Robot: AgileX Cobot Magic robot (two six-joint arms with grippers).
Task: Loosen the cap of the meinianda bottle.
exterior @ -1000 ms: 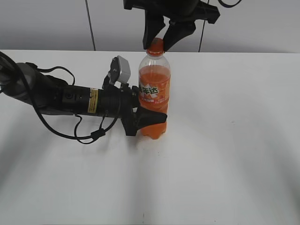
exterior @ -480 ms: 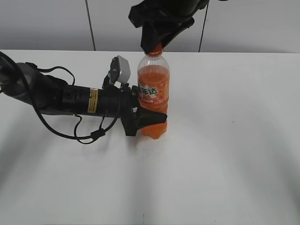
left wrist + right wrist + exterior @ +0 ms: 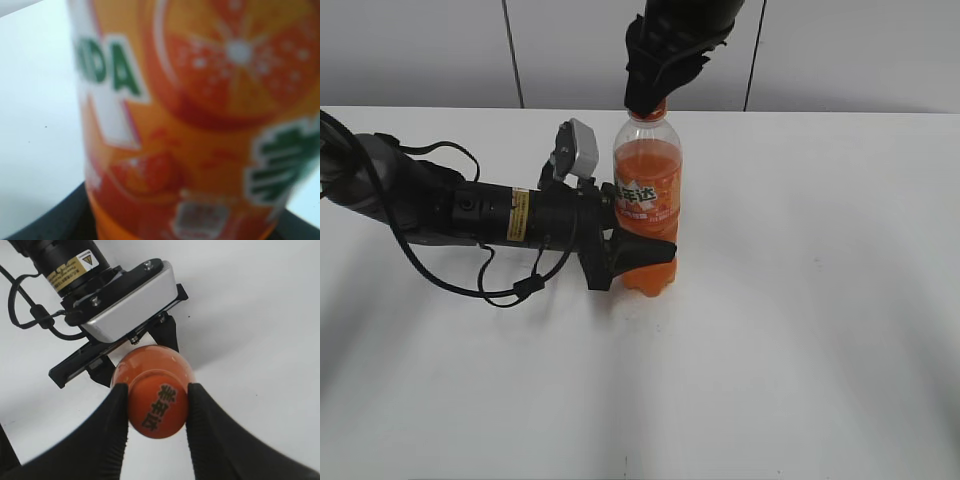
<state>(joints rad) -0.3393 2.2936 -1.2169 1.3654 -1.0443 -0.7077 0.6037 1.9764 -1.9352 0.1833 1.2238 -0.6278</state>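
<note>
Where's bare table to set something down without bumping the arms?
Free: the table right of the meinianda bottle, and the front strip below the left end effector. Crowded: left of the bottle, and above the cap, where the right end effector sits.

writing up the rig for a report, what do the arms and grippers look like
Both arms are black. The left arm has a thick cylindrical forearm with a yellow warning label, loose black cables, and a silver-grey camera block by the left gripper. The right gripper has smooth, matte black tapered fingers.
</note>
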